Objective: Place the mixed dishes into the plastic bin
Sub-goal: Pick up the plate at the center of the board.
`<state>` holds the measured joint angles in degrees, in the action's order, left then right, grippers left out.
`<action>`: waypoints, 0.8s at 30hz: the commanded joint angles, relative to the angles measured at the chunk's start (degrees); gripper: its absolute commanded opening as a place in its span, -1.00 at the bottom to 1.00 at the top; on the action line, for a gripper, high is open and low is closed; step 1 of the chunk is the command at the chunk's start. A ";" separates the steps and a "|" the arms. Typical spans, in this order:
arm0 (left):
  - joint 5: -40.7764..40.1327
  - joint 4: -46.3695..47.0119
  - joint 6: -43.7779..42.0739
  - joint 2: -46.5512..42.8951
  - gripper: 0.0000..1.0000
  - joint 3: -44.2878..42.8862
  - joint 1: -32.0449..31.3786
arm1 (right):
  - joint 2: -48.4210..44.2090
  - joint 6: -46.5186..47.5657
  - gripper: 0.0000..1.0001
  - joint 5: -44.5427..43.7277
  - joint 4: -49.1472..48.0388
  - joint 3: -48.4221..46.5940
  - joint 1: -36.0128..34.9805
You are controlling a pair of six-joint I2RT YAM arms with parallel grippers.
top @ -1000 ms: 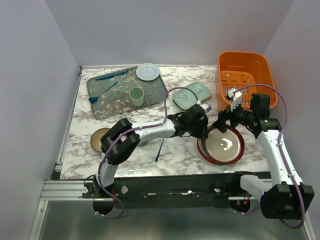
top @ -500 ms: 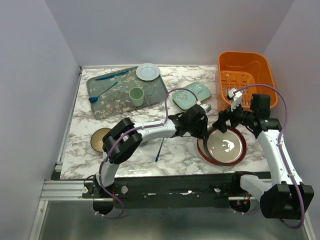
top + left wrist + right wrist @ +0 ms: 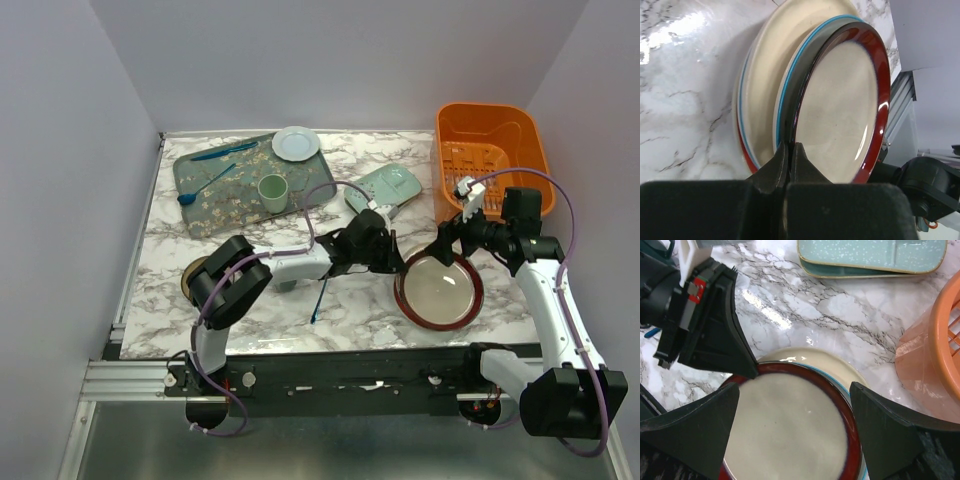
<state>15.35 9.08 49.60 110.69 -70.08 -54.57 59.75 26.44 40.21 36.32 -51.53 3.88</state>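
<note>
- The marble surface [image 3: 250, 310] is carrying every item. The plastic bin [image 3: 500, 128] is standing at its far right corner, and no dish is showing inside the bin yet.
- The floral tray [image 3: 228, 203] is lying well to the left of the bin and is not being handled.
- The stack of plates [image 3: 760, 75] is resting just on the near side of the bin, slightly to its left.
- The red-rimmed plate [image 3: 440, 288] is sitting on top of that stack. Its edge farthest from the bin is tilting up off the blue-edged plate below it.
- The pale-green divided dish [image 3: 870, 255] is waiting beside the bin's left wall, apart from the stack.
- The left gripper [image 3: 787, 150] is working at the stack edge farthest from the bin. Its jaws were standing partly apart a second ago and are now pressing together, pinching the rim of the red-rimmed plate. The wrist has also been drawing a little away from the bin. The bright mark seen on the plate face a second ago is now smaller and dimmer, which fits a change of tilt.
- The right gripper [image 3: 794, 389] is hovering over the bin side of the stack. Its jaws are remaining fully spread and holding nothing.
- Meaning for the task: the grip on the top plate appears to be set. Holding it for the right gripper to grasp is likely the next step, and all other dishes are still waiting outside the bin.
</note>
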 commanded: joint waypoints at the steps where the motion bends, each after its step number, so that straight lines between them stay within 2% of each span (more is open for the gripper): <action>1: 2.93 9.10 2.34 -7.50 -1.00 3.02 2.44 | 0.28 1.95 0.99 2.77 2.00 -2.52 0.43; 12: 2.22 9.81 -2.84 -12.60 -1.00 7.06 4.03 | 10.74 13.98 0.98 4.45 11.85 -7.89 0.43; 24: 1.43 14.64 -5.14 -17.09 -1.00 11.81 4.56 | 17.94 16.81 0.96 2.24 13.17 -10.35 0.51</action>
<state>15.53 13.34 43.53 97.60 -58.59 -50.30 76.31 41.56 42.87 47.20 -59.72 3.88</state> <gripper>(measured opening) 0.019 0.984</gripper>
